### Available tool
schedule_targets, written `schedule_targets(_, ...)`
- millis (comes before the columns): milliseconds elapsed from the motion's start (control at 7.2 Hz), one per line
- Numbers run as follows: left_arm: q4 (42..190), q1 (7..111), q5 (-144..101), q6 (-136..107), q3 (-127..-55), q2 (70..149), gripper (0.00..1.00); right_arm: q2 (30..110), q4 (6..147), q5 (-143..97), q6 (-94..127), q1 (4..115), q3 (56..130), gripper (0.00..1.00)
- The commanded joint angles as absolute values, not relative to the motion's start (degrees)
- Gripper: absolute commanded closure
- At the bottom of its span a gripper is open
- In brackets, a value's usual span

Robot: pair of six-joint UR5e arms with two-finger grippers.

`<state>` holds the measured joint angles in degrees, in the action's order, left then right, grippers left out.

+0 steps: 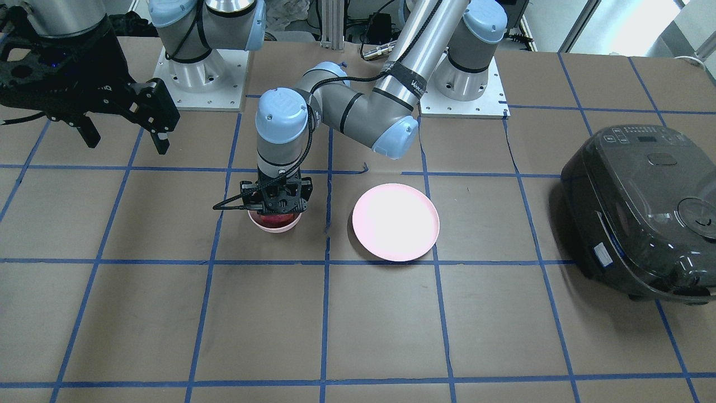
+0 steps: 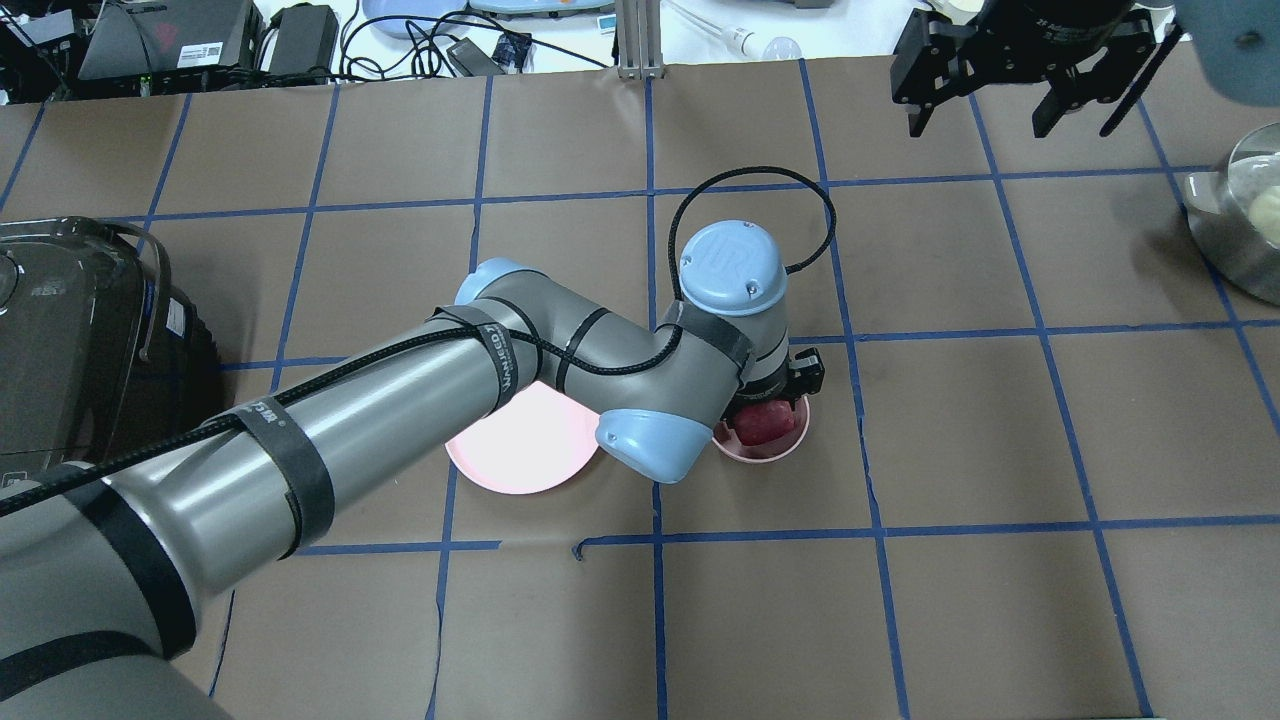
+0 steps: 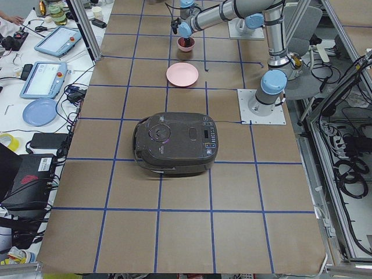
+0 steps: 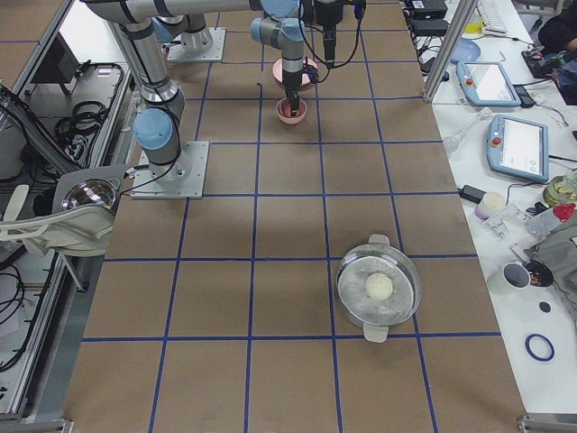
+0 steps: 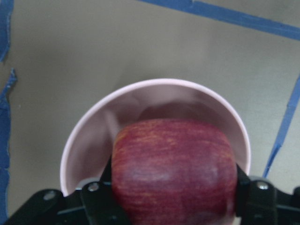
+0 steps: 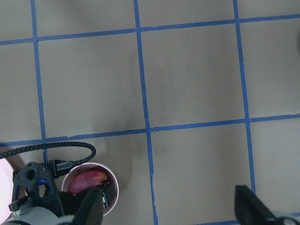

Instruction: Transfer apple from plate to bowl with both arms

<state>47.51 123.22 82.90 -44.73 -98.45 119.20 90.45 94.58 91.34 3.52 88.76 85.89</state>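
The dark red apple [image 5: 173,173] sits low inside the small pink bowl [image 5: 154,91], between the black fingers of my left gripper [image 1: 277,210], which is opening. The overhead view shows the apple [image 2: 765,422] in the bowl [image 2: 765,453] under the left wrist. The flat pink plate [image 1: 395,222] is bare, beside the bowl. My right gripper [image 1: 126,143] is open and empty, raised high off to the side; its view looks down on the bowl [image 6: 112,187] and apple [image 6: 86,181].
A dark rice cooker [image 1: 643,212] stands at the table's end on my left side. A metal pot [image 2: 1240,220] with a pale round item stands on my right side. Blue tape lines grid the brown table.
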Motion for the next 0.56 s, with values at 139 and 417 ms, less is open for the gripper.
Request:
schedule_targets(139, 50.7, 121.0, 83.4, -43.9, -98.1, 115.2, 0.00, 91.3, 94.9, 91.1, 3.3, 88.8, 86.8, 0.00)
schedule_targets(417, 52.5, 116.4, 82.8, -40.7, -98.7, 110.5, 0.00, 90.6, 96.4, 91.1, 3.4, 88.8, 85.7, 0.00)
